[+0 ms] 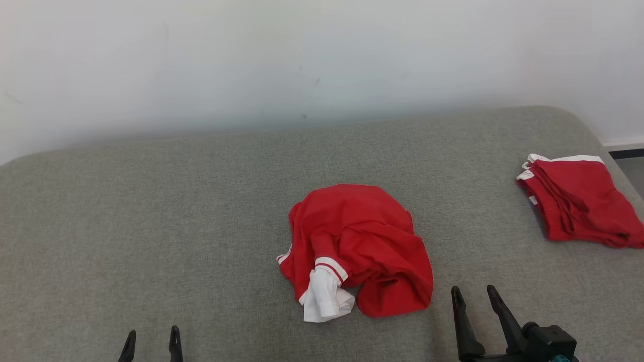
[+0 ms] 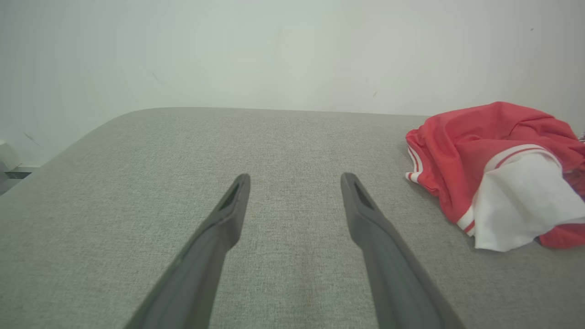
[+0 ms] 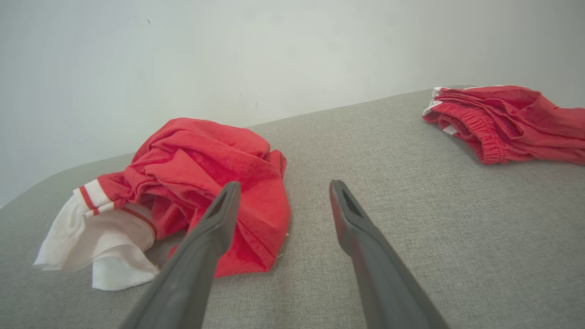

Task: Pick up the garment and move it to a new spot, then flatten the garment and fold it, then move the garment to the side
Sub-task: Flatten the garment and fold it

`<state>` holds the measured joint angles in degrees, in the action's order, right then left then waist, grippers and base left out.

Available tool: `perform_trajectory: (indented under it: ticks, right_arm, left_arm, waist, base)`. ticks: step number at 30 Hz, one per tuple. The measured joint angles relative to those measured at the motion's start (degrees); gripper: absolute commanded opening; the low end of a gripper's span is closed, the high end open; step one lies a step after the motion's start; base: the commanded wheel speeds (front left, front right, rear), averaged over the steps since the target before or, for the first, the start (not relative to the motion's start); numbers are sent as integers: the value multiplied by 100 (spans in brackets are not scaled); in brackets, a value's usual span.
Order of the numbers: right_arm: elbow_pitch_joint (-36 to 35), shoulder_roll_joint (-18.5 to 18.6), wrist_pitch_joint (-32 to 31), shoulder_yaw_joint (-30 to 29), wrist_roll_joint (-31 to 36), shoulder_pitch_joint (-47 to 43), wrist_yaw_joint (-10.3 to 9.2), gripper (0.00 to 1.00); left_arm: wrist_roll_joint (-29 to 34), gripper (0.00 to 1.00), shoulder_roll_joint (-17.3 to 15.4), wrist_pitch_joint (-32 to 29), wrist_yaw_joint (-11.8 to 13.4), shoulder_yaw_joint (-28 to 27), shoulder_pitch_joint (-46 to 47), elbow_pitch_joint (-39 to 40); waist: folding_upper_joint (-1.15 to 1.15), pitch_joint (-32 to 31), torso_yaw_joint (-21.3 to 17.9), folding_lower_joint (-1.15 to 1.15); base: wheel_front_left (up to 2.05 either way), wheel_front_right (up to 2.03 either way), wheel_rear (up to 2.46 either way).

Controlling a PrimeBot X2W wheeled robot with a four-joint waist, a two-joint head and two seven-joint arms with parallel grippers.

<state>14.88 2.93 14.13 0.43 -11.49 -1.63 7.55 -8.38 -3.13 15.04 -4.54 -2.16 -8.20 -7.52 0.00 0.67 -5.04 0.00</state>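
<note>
So the garment (image 1: pixel 354 249) is a crumpled red lump sitting about dead centre on the grey cushion (image 1: pixel 151 211), not flattened at all. A white cuff piece (image 1: pixel 324 296) pokes out of the heap at roughly its 7 o'clock. No real long axis that I can make out. If anything, the pile stretches a bit from 11 to 5 in the head view.

Here's what matters for the pickup. From the right gripper (image 1: pixel 473 289) the heap lies at around 10 o'clock and near, and in the right wrist view its near red edge sits just past the left fingertip. From the left gripper (image 1: pixel 153 332) it's off at about 2 o'clock and well apart.

The right arm looks like the obvious one to go in first, imo. Both sets of fingers are spread wide with nothing in them, hovering over bare cushion.

There's also a second red garment (image 1: pixel 578 201) lying flatter, way out at 3 o'clock near the cushion's right edge, well clear of the heap.
</note>
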Motion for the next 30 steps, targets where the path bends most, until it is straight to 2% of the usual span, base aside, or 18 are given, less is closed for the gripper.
perform_trajectory:
  ticks: [30]
  right_arm:
    - [75,0,34,120,-35,85,0,100]
  left_arm:
    - [-83,100,18,0,-23,26,83,-153]
  waist:
    - [0,72,-106,0]
  base:
    - [0,0,0]
